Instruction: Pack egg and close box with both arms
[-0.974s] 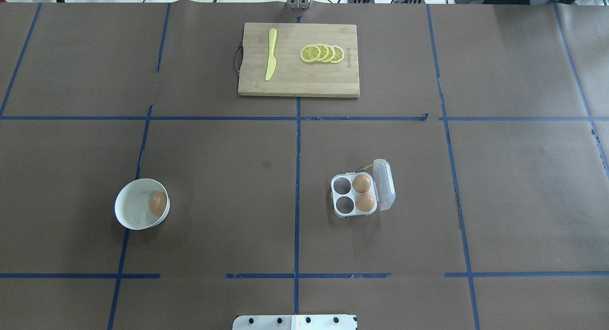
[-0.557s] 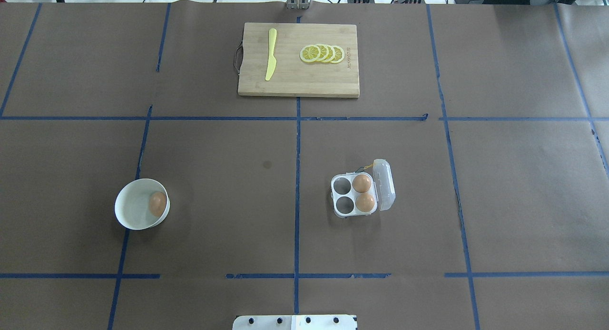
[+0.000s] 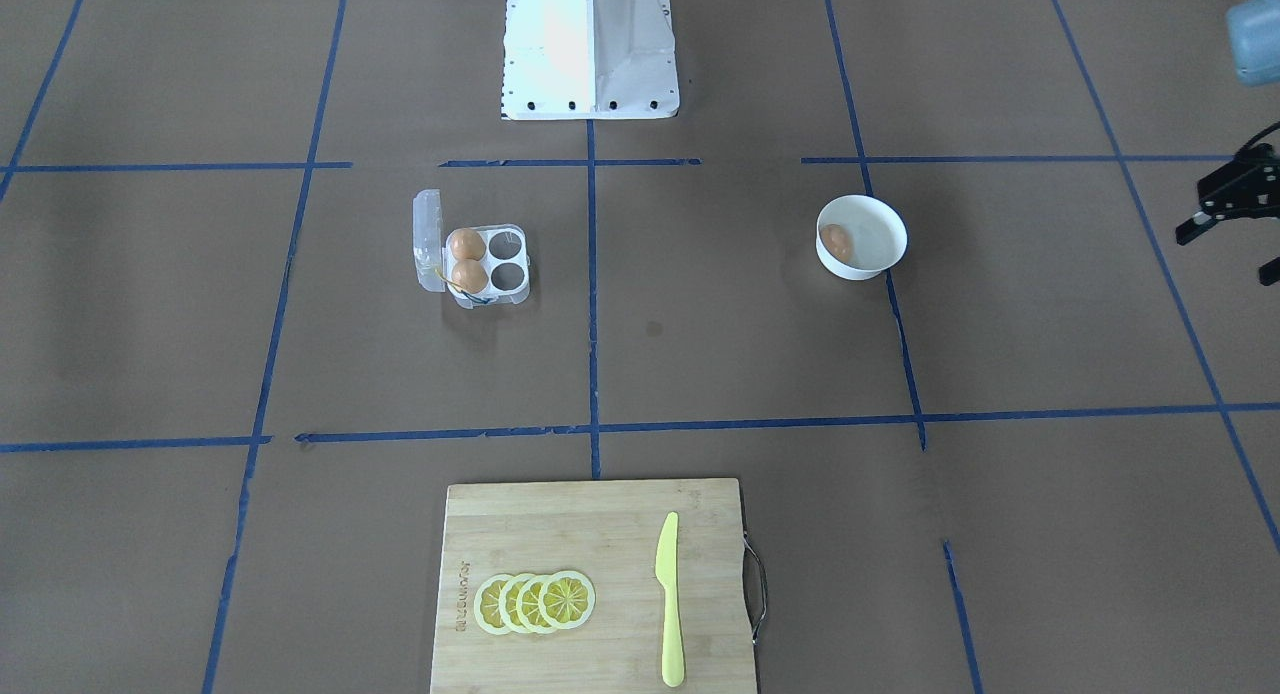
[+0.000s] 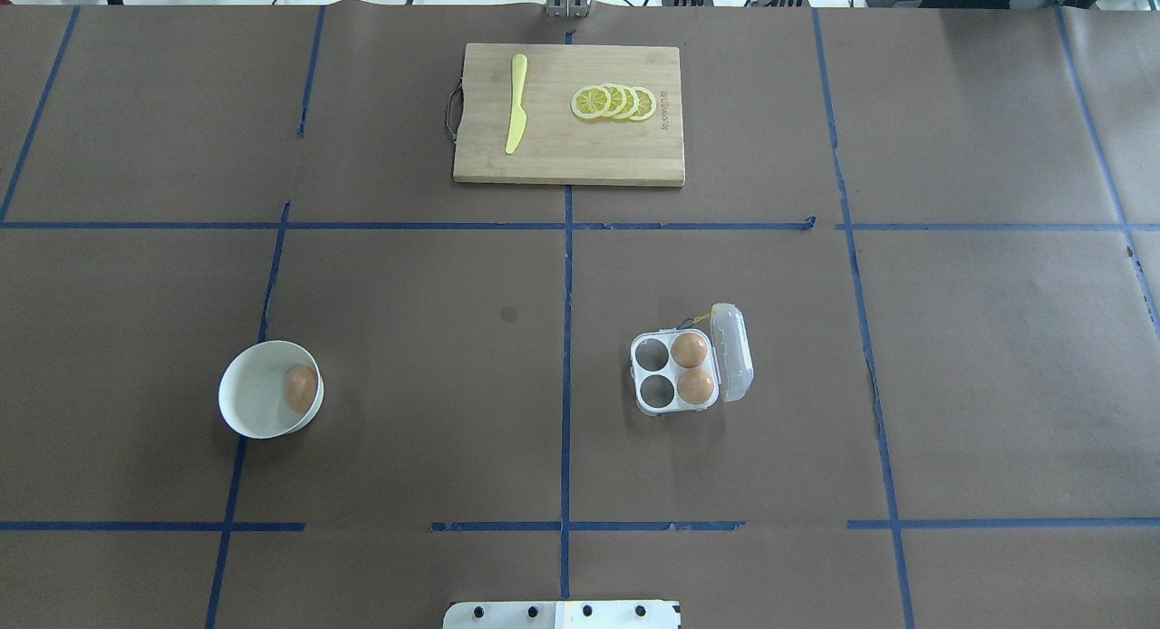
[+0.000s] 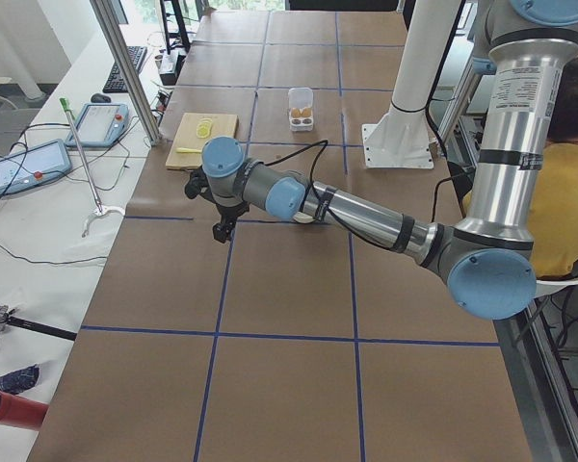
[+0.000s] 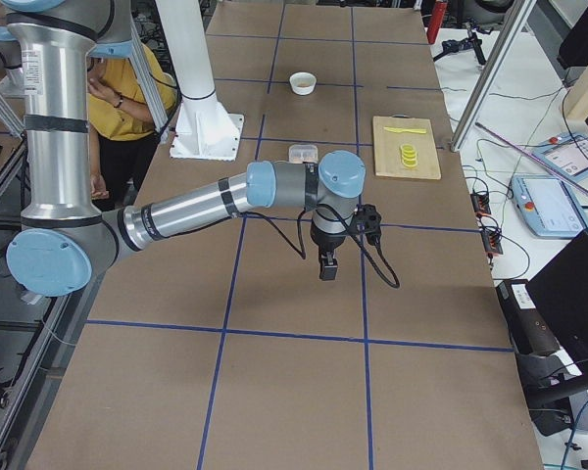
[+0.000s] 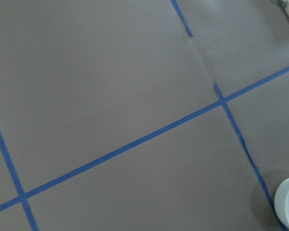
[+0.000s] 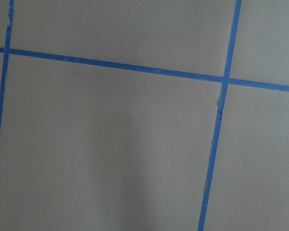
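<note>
Three eggs show, and only one is out of place. The egg (image 4: 301,389) to be packed lies in a white bowl (image 4: 237,375), well apart from the box (image 4: 651,351) on the robot's right of it. The box holds two other eggs (image 4: 689,349) in the cups next to its lid (image 4: 734,353), which stands raised on the side away from the bowl. The two empty cups therefore face the bowl, which I judge gives the short way in. Between bowl and box only brown paper and a blue tape line (image 4: 565,384) show. The left gripper (image 3: 1225,259) hangs beyond the bowl from the box, its jaws apart and holding nothing. The right gripper (image 6: 328,264) hangs well off the box's lid side; its jaws are apart too. A cutting board (image 4: 562,158) with lemon slices (image 4: 613,102) and a yellow knife (image 4: 517,103) lies beyond the box, away from the robot, likely out of both paths.
</note>
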### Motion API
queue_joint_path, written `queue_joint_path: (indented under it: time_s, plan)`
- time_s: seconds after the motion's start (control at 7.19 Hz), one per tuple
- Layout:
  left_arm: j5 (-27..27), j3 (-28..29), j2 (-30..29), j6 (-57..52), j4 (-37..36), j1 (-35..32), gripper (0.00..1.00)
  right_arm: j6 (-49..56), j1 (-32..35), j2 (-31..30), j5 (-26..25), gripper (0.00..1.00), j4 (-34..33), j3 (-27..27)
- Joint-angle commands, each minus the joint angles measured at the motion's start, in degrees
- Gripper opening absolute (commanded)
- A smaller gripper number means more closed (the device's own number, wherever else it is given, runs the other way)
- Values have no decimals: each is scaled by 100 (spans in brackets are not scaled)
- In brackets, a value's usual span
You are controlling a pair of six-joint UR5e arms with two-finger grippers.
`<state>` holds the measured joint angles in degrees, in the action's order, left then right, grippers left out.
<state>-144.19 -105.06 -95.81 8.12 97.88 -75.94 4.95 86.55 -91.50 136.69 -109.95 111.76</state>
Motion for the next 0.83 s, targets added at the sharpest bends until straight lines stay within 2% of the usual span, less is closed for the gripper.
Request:
queue_joint_path:
  time_s: [0.0,0.28,0.42,0.56,0.7]
  plan:
    - [214,-434,1,2210,521,1006,100,6,2,-8,34,100,-1,-31]
    - [382,-612,-8,4162,670,1973,96,15,2,9,25,100,8,-84]
    - [644,-604,-8,4955,1045,2352,93,23,-7,53,25,100,8,-145]
    - [995,-534,10,5311,1232,2738,86,23,-7,62,25,100,8,-145]
    - [1024,-351,1,5332,1251,2916,78,23,-7,80,25,100,8,-180]
